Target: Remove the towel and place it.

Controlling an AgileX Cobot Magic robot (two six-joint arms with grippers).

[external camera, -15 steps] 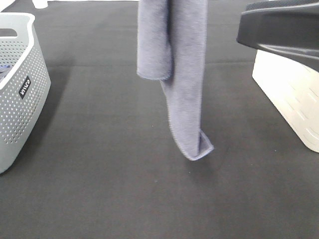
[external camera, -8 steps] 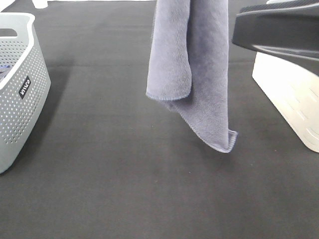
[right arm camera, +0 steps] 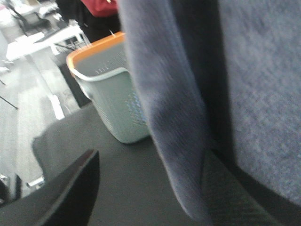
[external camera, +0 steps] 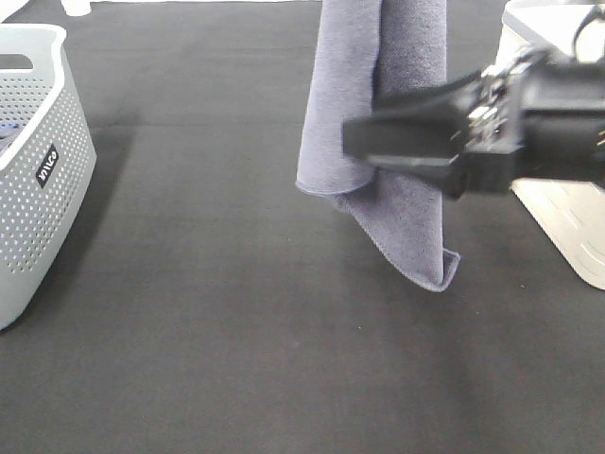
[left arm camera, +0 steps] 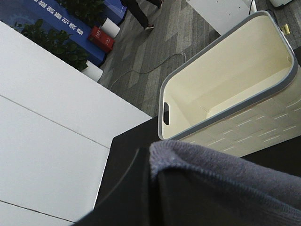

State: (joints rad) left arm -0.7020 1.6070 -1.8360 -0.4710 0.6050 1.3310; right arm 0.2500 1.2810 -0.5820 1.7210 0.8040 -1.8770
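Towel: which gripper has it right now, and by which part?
The left gripper holds the towel by its top, above the high view; the right gripper is open at its middle.

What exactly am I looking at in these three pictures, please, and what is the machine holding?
A two-armed robot with pincer grippers. One camera looks down on the black table; the other two ride on the wrists. A grey perforated basket and a cream basket stand on the table. The towel hangs in the air, seemingly pinched by the left gripper, out of the overhead view. The right gripper is open, its fingers either side of the hanging cloth.
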